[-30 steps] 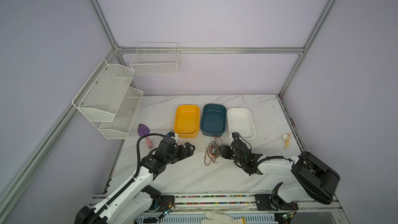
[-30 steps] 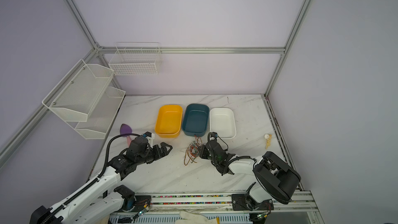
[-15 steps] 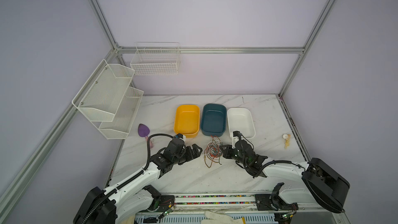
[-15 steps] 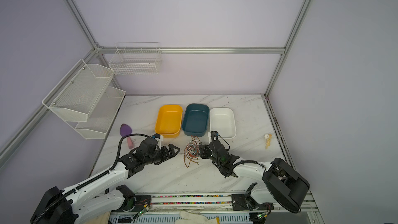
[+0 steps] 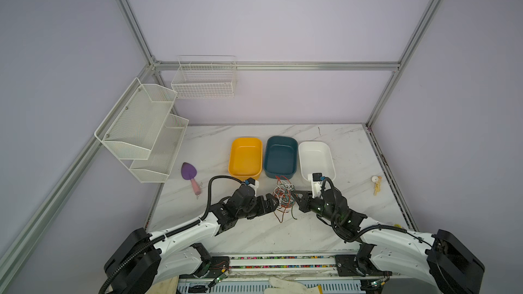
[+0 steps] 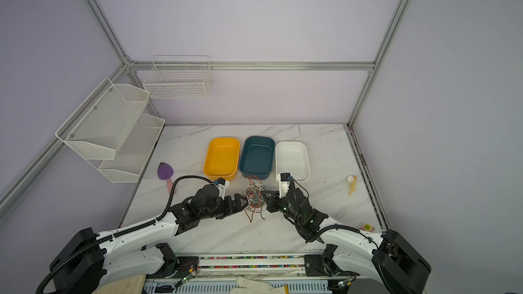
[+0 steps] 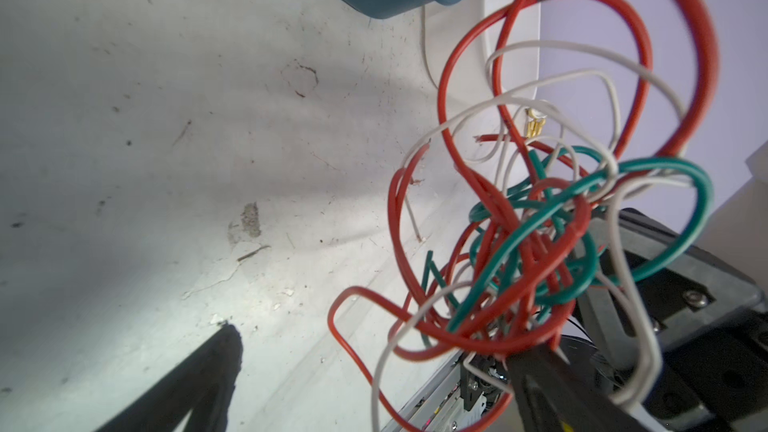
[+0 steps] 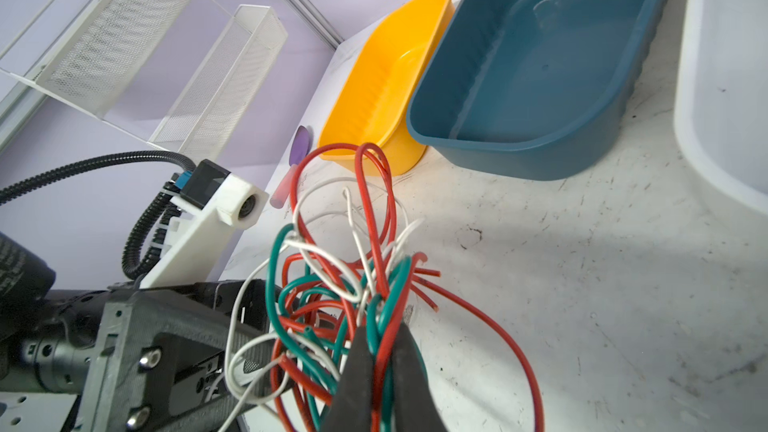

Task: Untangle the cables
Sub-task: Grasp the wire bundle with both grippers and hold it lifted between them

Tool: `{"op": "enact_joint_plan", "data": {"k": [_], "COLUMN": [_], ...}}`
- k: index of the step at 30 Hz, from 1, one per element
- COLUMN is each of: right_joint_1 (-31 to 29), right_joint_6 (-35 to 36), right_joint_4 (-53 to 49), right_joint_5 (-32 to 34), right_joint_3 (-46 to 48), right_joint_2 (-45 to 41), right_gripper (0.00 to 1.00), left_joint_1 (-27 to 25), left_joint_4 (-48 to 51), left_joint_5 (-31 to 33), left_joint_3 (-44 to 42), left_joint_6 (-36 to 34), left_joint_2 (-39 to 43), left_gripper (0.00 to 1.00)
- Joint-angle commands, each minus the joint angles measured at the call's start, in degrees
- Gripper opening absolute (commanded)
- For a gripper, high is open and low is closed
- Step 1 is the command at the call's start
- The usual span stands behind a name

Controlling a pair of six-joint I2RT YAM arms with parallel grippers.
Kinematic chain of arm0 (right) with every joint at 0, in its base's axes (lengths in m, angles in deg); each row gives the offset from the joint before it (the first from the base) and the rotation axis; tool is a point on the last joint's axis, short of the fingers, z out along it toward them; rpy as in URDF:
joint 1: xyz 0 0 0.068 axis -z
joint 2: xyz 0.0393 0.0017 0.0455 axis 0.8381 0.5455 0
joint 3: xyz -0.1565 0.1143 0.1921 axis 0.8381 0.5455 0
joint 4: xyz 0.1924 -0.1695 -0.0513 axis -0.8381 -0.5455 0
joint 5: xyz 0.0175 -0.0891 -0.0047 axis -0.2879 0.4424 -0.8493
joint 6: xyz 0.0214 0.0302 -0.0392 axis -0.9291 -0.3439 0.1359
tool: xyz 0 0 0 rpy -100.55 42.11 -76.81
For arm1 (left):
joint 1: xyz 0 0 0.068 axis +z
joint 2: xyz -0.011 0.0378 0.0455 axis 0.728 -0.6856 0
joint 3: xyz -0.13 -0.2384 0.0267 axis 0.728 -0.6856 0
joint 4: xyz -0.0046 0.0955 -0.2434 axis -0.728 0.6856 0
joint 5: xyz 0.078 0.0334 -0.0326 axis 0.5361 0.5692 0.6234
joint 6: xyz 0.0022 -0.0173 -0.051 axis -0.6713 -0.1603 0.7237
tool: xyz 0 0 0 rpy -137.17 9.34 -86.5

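The cables (image 5: pixel 283 197) (image 6: pixel 254 196) are a knot of thin red, white and green wires held up above the marble table, in front of the blue tray. My right gripper (image 5: pixel 295 197) (image 8: pixel 382 332) is at the knot's right side, shut on a few red and green strands. My left gripper (image 5: pixel 272 203) (image 7: pixel 382 340) is at the knot's left side, open wide. In the left wrist view the knot (image 7: pixel 536 243) crowds against one finger (image 7: pixel 540 376), and the other finger (image 7: pixel 216 363) stands apart over bare table. Loose red ends (image 5: pixel 281 217) trail toward the front.
Yellow (image 5: pixel 245 140), blue (image 5: pixel 281 138) and white (image 5: pixel 314 143) trays stand in a row just behind the knot. A purple trowel (image 5: pixel 189 171) lies at the left, a small cream object (image 5: pixel 376 184) at the right. White mesh racks (image 5: pixel 141 125) hang on the left wall.
My left arm has reached right until its open jaws meet the knot. My right gripper has closed on strands of the cables and stays at the knot's right side.
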Motion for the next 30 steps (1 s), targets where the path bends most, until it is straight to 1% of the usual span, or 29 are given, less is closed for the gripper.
{"op": "enact_joint_plan", "data": {"k": [1,5,7,9,11,13,17,20,24,25,30], "right_joint_1": [-0.38,-0.38,-0.31,-0.34,-0.43,-0.45,-0.51,-0.56,-0.55,-0.56,-0.55], "right_joint_6": [0.67,-0.35,-0.66,-0.95,-1.44,-1.88,-2.32,-2.78,-3.14,-3.41,-4.15], "right_joint_4": [4.34,6.56,7.36,8.03,8.59,9.17,9.2,9.13,6.96,6.03,-0.22], "right_joint_5": [-2.42,-3.48,-4.25,-4.82,-5.01,-5.1,-5.7,-5.23,-2.78,-1.74,3.45], "right_joint_3": [0.57,1.42,1.43,1.5,1.69,2.01,1.92,2.18,2.49,2.52,2.11], "right_joint_2": [-0.94,-0.08,0.99,1.95,2.21,2.14,3.11,3.28,2.43,2.16,0.64], "right_gripper": [0.0,0.0,0.0,0.0,0.0,0.0,0.0,0.0,0.0,0.0,0.07], "left_joint_1": [-0.92,-1.37,-1.49,-1.56,-1.66,-1.72,-1.72,-1.72,-1.72,-1.7,-1.72], "left_joint_4": [-6.73,-8.54,-9.96,-11.19,-11.7,-11.89,-12.8,-13.17,-13.21,-13.12,-11.68], "left_joint_5": [-1.17,-1.53,-1.5,-1.54,-1.5,-1.38,-0.74,-0.92,-1.33,-1.43,-0.92], "left_joint_3": [1.24,0.62,-0.03,-0.73,-1.18,-1.58,-2.48,-2.52,-2.53,-2.75,-3.52], "left_joint_6": [2.18,2.87,3.34,3.7,3.79,3.71,3.98,4.08,4.22,4.31,4.4], "left_joint_2": [-0.46,-0.99,-0.81,-0.48,-0.05,0.43,1.47,1.73,2.06,2.29,3.98], "left_gripper": [0.93,0.82,0.72,0.65,0.56,0.5,0.32,0.19,0.02,0.0,0.0]}}
